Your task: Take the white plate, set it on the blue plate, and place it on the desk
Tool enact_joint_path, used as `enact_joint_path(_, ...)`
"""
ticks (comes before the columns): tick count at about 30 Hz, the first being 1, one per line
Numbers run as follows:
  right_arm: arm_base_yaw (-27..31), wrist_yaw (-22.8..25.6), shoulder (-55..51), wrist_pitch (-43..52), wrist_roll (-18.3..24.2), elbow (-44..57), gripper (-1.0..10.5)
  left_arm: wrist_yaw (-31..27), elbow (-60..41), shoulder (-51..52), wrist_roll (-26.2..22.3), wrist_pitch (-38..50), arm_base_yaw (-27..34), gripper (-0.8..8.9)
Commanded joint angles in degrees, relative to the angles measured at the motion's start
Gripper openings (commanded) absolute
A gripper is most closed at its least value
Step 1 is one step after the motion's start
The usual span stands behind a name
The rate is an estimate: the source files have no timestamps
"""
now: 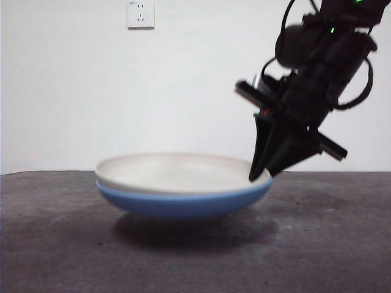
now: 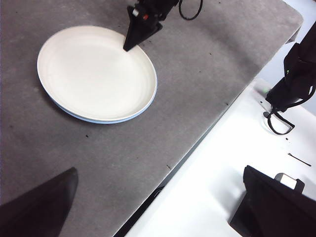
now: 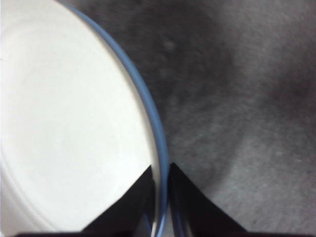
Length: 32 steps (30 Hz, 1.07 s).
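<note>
We see the flat, dark grey matte desk (image 1: 55,244) and, held above it, the glossy blue plate (image 1: 183,204), with the cream matte white plate (image 1: 177,174) nested inside it. The right gripper (image 3: 160,185) pinches both rims, jaws nearly closed. The left gripper (image 2: 153,207) waits wide open, holding nothing.
</note>
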<state>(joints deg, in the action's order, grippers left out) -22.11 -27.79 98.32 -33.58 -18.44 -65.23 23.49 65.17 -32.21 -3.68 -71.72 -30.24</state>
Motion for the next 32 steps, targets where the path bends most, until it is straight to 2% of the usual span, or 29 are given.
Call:
enact_joint_path(1,-0.4,0.8,2.5,0.9,-1.1,-1.2,0.1,-0.1,0.5,-0.2,0.1,0.7,-0.3,5.94)
enact_joint_path(11,-0.4,1.8,3.7,1.7,-1.1,-1.2,0.2,-0.1,0.5,-0.2,0.1,1.2,-0.3,5.94)
enact_joint_path(13,-0.4,1.7,3.7,1.7,-1.0,-1.2,1.0,-0.1,0.5,-0.2,0.1,1.2,-0.3,5.94)
enact_joint_path(17,-0.4,0.9,3.7,1.9,-0.5,-1.2,3.9,-0.1,0.5,-0.2,0.1,1.1,-0.3,5.94)
enact_joint_path(19,-0.4,0.7,3.4,1.8,-0.4,-1.2,4.4,-0.1,0.5,-0.2,0.1,1.0,-0.3,5.94)
enact_joint_path(24,-0.3,1.1,-1.4,0.0,0.7,-1.2,4.5,-0.1,0.5,-0.2,0.3,1.0,-0.6,5.94)
enact_joint_path(29,-0.3,1.3,-11.7,-3.5,1.3,-1.2,6.4,-0.1,0.5,-0.2,0.3,1.0,-0.6,5.94)
enact_joint_path(32,-0.7,1.3,-19.4,-6.9,2.6,-1.2,6.4,-0.1,0.5,-0.2,0.3,1.0,-0.6,5.94)
